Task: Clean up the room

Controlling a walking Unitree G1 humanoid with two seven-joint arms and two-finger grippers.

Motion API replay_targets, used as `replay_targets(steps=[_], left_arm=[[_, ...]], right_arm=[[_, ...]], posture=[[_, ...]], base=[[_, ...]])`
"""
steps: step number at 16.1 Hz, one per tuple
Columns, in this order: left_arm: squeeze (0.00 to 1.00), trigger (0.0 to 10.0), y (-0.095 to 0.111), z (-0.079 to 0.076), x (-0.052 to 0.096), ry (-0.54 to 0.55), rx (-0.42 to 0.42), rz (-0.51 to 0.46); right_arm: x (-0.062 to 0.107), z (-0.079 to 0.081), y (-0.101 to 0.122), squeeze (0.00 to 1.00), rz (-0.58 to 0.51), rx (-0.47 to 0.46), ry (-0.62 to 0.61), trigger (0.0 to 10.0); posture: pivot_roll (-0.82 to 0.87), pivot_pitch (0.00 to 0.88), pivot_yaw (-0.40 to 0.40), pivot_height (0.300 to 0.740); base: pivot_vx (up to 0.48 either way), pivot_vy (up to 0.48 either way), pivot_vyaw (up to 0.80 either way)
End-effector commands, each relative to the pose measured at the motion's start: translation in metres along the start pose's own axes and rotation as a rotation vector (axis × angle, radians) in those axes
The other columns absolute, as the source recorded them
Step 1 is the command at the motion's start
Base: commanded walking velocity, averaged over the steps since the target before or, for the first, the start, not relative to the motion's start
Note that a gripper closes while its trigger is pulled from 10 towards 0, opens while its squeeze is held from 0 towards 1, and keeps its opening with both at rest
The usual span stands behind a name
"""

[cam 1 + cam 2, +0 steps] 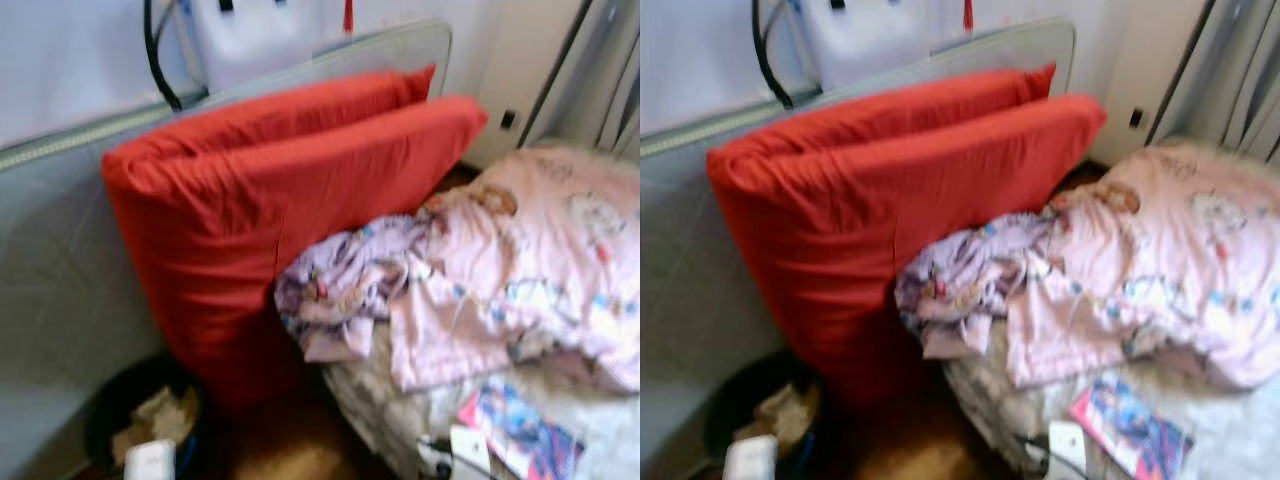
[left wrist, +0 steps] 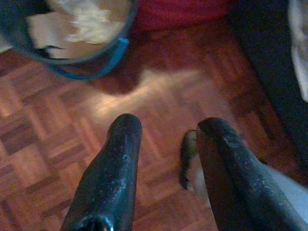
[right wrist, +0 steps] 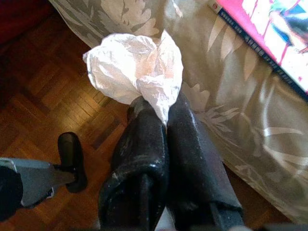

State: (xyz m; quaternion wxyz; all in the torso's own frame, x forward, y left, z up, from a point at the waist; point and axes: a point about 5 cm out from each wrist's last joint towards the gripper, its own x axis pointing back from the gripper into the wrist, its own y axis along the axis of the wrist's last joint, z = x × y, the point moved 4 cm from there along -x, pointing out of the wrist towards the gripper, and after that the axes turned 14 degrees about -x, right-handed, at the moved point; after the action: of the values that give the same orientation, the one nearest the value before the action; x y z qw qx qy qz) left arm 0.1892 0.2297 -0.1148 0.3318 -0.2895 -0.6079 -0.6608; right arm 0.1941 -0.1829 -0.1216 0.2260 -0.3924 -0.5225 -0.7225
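Note:
My right gripper (image 3: 161, 108) is shut on a crumpled white paper wad (image 3: 130, 67), held beside the bed's floral sheet (image 3: 226, 96) and above the parquet floor. In the left wrist view my left gripper (image 2: 166, 127) is open with nothing between its fingers and hangs over the floor. A short way beyond it is a dark bin (image 2: 96, 67) with a blue rim, holding paper scraps. The same bin (image 1: 120, 400) stands on the floor at the lower left, below the red cushion.
A big folded red cushion leans on a grey mattress (image 1: 60, 250) against the wall. A rumpled pink blanket (image 1: 520, 260) covers the bed at right. A colourful magazine (image 1: 520, 425) lies near its edge. Parquet floor (image 2: 43, 144) runs between bin and bed.

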Motion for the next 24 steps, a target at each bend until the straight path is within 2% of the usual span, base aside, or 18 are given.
replay_targets(steps=[1, 4, 6, 7, 10, 11, 12, 13, 15, 16, 17, 20, 23, 24], left_arm=[[0.00, 10.0, -0.009, -0.012, 0.001, -0.011, -0.023, 0.030], [0.00, 10.0, -0.008, -0.025, -0.001, -0.024, -0.030, 0.030], [0.00, 10.0, -0.010, -0.003, 0.002, -0.001, -0.028, 0.035], [0.00, 10.0, -0.011, 0.014, 0.004, 0.016, -0.027, 0.034], [0.00, 10.0, -0.011, 0.020, 0.005, 0.024, -0.025, 0.033], [0.00, 10.0, -0.010, 0.018, 0.005, 0.024, -0.026, 0.033], [0.00, 10.0, -0.009, 0.003, 0.002, 0.010, -0.028, 0.032], [0.00, 10.0, -0.009, -0.002, 0.001, 0.005, -0.028, 0.032], [0.00, 10.0, -0.006, -0.024, -0.001, -0.017, -0.030, 0.031], [0.00, 10.0, -0.006, -0.026, -0.002, -0.020, -0.031, 0.031], [0.00, 10.0, -0.005, -0.023, -0.002, -0.017, -0.030, 0.030], [0.00, 10.0, -0.001, 0.008, 0.001, 0.016, -0.023, 0.020], [0.00, 10.0, 0.000, 0.014, 0.001, 0.023, -0.021, 0.018], [0.00, 10.0, 0.001, 0.010, 0.000, 0.021, -0.016, 0.016]], right_arm=[[0.001, -0.002, -0.006, 0.00, 0.016, -0.003, -0.007, 10.0], [0.001, 0.000, -0.006, 0.00, 0.017, 0.024, -0.001, 10.0], [0.001, 0.000, -0.007, 0.00, 0.021, 0.038, -0.001, 10.0], [0.001, 0.001, -0.009, 0.00, 0.034, 0.016, 0.005, 10.0], [0.001, 0.002, -0.010, 0.00, 0.040, 0.011, 0.015, 10.0], [0.001, 0.003, -0.010, 0.00, 0.041, 0.018, 0.019, 10.0], [0.001, 0.004, -0.010, 0.00, 0.040, 0.018, 0.023, 10.0], [0.001, 0.004, -0.011, 0.00, 0.041, 0.018, 0.025, 10.0], [0.001, 0.007, -0.011, 0.00, 0.043, 0.028, 0.033, 10.0], [0.001, 0.007, -0.011, 0.00, 0.043, 0.036, 0.031, 10.0], [0.001, 0.007, -0.011, 0.00, 0.044, 0.046, 0.033, 10.0], [0.001, 0.007, -0.008, 0.00, 0.039, 0.061, 0.036, 10.0], [0.000, 0.004, -0.006, 0.00, 0.034, 0.070, 0.031, 10.0], [0.000, 0.003, -0.004, 0.00, 0.031, 0.079, 0.029, 10.0]], posture=[[0.04, 0.027, 0.025, 0.740], [0.04, 0.029, 0.027, 0.740], [0.04, 0.032, 0.028, 0.740], [0.04, 0.034, 0.028, 0.740], [0.04, 0.033, 0.026, 0.740], [0.04, 0.034, 0.026, 0.740], [0.04, 0.034, 0.025, 0.740], [0.04, 0.034, 0.025, 0.740], [0.04, 0.033, 0.025, 0.740], [0.04, 0.032, 0.025, 0.740], [0.04, 0.031, 0.024, 0.740], [0.04, 0.027, 0.015, 0.740], [0.04, 0.022, 0.005, 0.740], [0.05, 0.020, 0.002, 0.740]], base=[[0.000, 0.277, 0.00], [0.000, 0.282, 0.00], [0.000, 0.287, 0.80], [0.000, 0.281, 0.00], [0.000, 0.281, 0.00], [0.000, 0.281, 0.00], [0.000, 0.289, 0.00], [0.000, 0.285, 0.00], [0.000, 0.281, 0.00], [0.000, 0.285, 0.00], [0.000, 0.285, 0.00], [0.000, 0.282, 0.00], [0.000, 0.284, 0.00], [0.000, 0.281, -0.50]])
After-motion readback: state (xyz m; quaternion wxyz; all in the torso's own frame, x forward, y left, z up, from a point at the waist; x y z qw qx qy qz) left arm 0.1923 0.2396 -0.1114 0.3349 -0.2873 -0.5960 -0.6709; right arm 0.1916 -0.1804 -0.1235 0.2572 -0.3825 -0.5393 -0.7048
